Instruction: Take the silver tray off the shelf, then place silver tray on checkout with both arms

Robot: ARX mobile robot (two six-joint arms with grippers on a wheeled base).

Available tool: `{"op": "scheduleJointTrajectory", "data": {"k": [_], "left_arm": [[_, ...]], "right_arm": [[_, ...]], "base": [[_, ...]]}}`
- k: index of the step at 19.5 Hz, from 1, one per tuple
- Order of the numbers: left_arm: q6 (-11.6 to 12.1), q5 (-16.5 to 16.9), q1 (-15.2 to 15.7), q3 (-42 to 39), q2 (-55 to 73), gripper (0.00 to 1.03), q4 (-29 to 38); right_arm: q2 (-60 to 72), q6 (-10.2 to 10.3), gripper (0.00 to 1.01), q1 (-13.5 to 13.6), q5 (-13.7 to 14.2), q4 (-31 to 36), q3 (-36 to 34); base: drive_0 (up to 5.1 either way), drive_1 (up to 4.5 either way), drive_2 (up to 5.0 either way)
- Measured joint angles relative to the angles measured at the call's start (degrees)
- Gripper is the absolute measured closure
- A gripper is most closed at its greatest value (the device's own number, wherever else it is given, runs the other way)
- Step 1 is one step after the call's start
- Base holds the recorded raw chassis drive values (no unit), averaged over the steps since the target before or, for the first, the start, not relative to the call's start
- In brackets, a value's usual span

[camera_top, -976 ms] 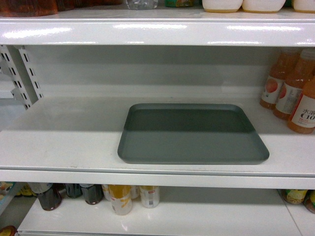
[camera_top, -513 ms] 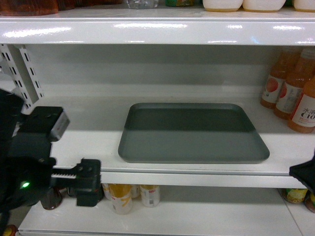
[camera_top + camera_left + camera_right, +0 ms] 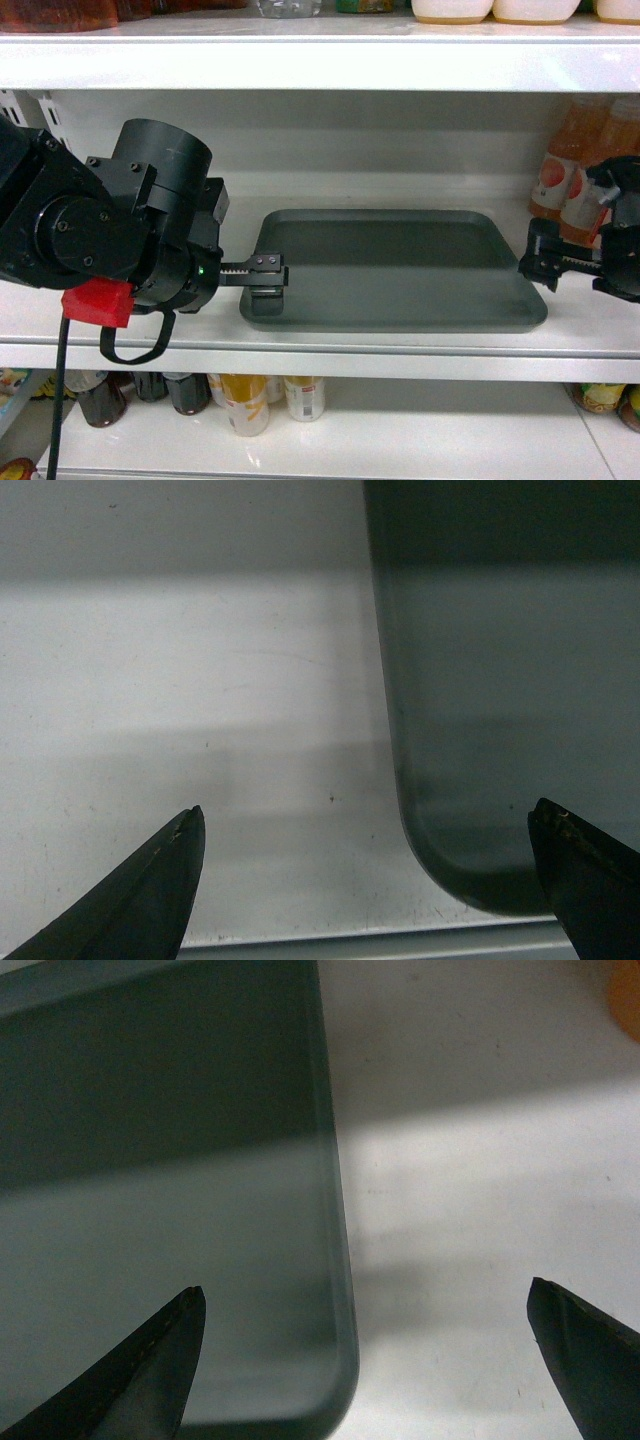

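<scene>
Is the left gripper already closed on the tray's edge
No, in the left wrist view the left gripper is wide open, straddling the silver tray rim.

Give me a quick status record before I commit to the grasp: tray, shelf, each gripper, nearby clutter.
tray: silver tray lies flat on the shelf, inside bare
left gripper: left gripper open, fingertips straddling the tray's left edge near its front corner, no contact visible
right gripper: right gripper open, straddling the tray's right edge near the front corner, no contact visible
nearby: orange juice bottles stand on the shelf behind the right arm
tray lifted: no
</scene>
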Motion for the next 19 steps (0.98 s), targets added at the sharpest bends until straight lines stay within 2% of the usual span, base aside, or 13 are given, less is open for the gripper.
{"op": "scheduleJointTrajectory", "data": {"k": [2, 7, 10, 15, 19], "left_arm": [[-0.3, 0.0, 0.4, 3.3, 2.8, 0.05, -1.6], [-1.0, -0.9, 1.1, 7.3, 6.3, 0.05, -4.0], [-1.7, -0.7, 1.5, 9.8, 7.8, 0.05, -6.8], [-1.0, -0.5, 1.5, 10.2, 8.1, 0.05, -6.9], [-0.9, 1.5, 1.7, 10.2, 8.3, 0.05, -7.5]], "right_arm": [[3.4, -0.4, 0.03, 0.8, 1.9, -2.9, 5.4], [8.8, -0.4, 0.03, 2.0, 3.9, -6.9, 13.4], [12.4, -0.8, 0.03, 2.9, 6.4, -9.4, 19.1], [16.3, -0.9, 0.03, 3.0, 8.3, -13.8, 23.8], [16.4, -2.0, 0.03, 3.3, 8.7, -15.8, 24.6]], "base": [[0.0, 0.0, 0.0], [0.0, 0.0, 0.0], [0.0, 0.0, 0.0], [0.0, 0.0, 0.0], [0.0, 0.0, 0.0]]}}
